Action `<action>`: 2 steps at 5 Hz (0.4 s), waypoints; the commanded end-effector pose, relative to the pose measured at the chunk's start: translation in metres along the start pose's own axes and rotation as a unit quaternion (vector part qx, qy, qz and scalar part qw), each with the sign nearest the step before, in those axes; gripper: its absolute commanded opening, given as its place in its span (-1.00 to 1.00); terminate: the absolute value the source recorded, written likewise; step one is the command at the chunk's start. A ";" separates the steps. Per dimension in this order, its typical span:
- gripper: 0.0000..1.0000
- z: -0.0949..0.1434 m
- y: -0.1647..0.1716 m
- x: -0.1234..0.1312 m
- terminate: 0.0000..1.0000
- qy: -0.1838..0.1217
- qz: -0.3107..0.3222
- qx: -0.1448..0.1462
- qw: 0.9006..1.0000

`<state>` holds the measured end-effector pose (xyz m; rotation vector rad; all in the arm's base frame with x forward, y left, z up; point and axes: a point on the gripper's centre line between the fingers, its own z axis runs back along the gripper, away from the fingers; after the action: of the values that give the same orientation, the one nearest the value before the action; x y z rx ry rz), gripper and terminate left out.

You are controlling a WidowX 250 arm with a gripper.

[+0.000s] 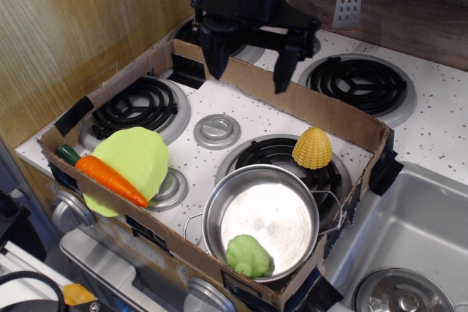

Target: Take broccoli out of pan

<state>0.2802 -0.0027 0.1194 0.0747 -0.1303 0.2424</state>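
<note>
The broccoli [248, 255], a small lumpy light-green toy, lies inside the pan [291, 187], against its near wall. The pan is a shiny steel pot with two wire loop handles, standing at the front of the cardboard box on the stove. My gripper [249, 73] hangs above the box's back wall, far behind the pan. Its two black fingers are spread wide apart and hold nothing.
A cardboard box [333, 116] walls in the stovetop. A yellow corn [312, 147] sits on the burner just behind the pan. A lime-green plate [136, 158] with an orange carrot [110, 178] lies front left. A sink [417, 239] is at the right.
</note>
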 end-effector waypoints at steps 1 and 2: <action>1.00 0.000 -0.022 -0.052 -1.00 -0.001 0.091 -0.011 0.996; 1.00 -0.012 -0.028 -0.069 -1.00 0.007 0.118 -0.014 0.993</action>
<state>0.2154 -0.0423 0.0851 0.0420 -0.0930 0.4751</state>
